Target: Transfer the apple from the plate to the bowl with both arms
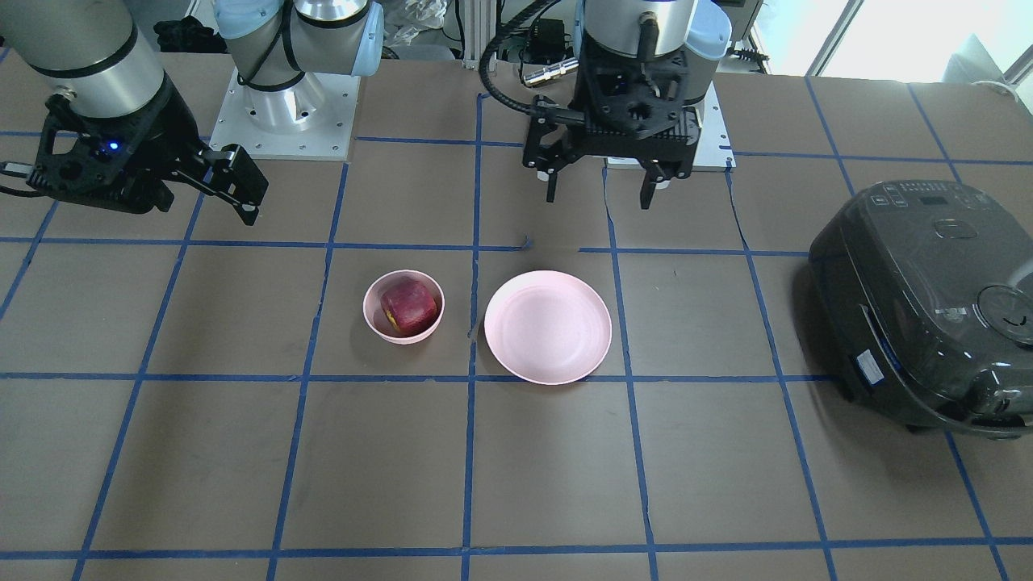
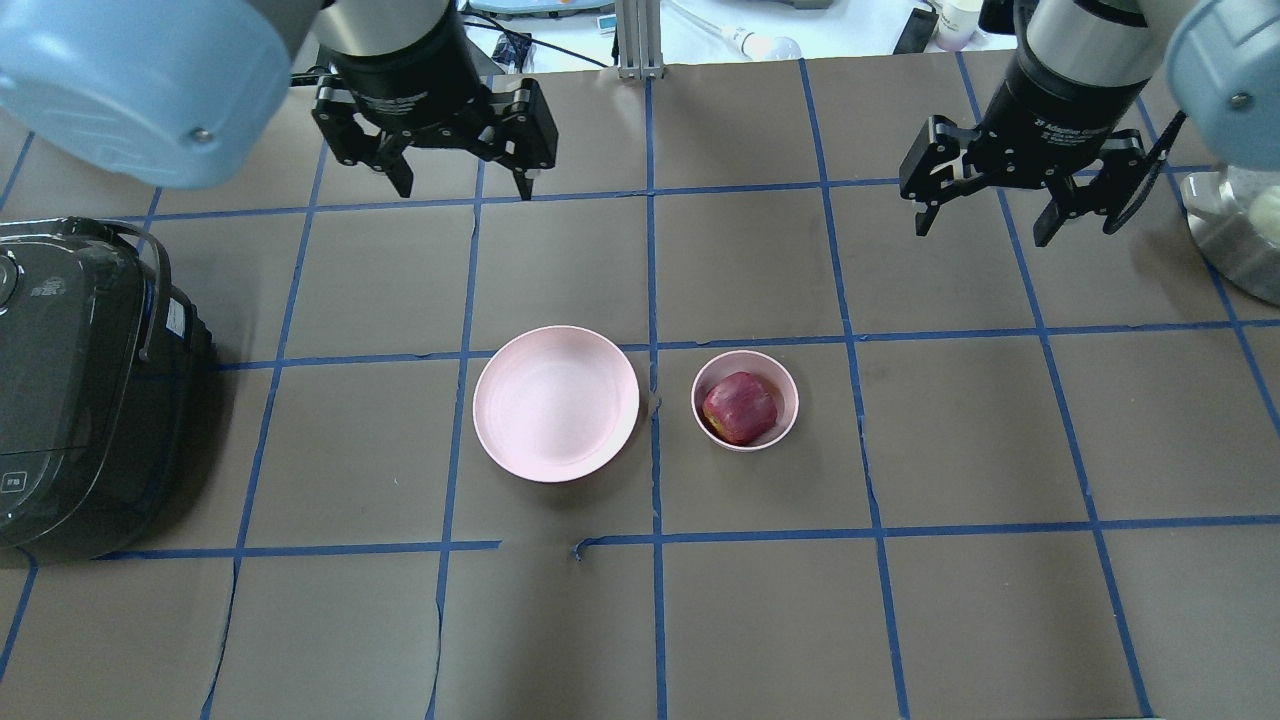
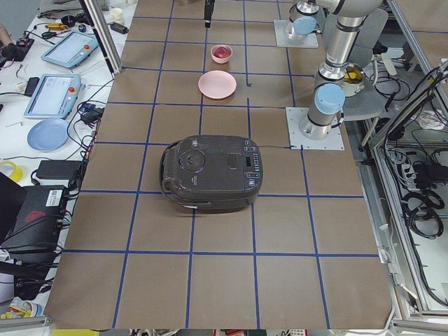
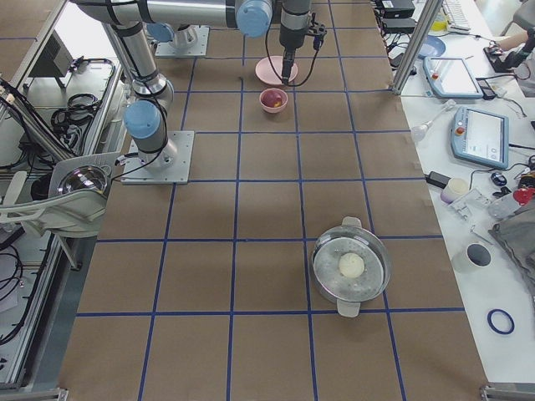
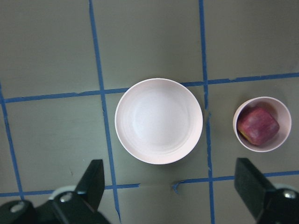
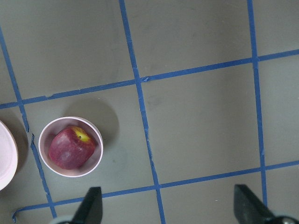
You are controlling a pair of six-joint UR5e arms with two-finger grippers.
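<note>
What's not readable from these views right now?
Apple underside: hidden by the bowl wall in every view.
Plate: in the right wrist view, mostly cut off by the left edge.
Rice cooker: in the front-facing view, cut off by the right edge; panel labels too small to read.
Pale round thing in the steel pot: exterior right view, too small to identify.

A brown table (image 2: pixel 900 620) is marked into large squares by blue tape. Near its middle sit a wide pink plate (image 2: pixel 556 403) and, just beside it on the robot's right, a smaller pink bowl (image 2: pixel 745 357), close but apart. A dark cooker (image 2: pixel 70 390) stands well off at the robot's left end, and an open steel pot (image 4: pixel 368 280) at the far right end. Two white base plates (image 1: pixel 327 133) are bolted along the robot's edge.
</note>
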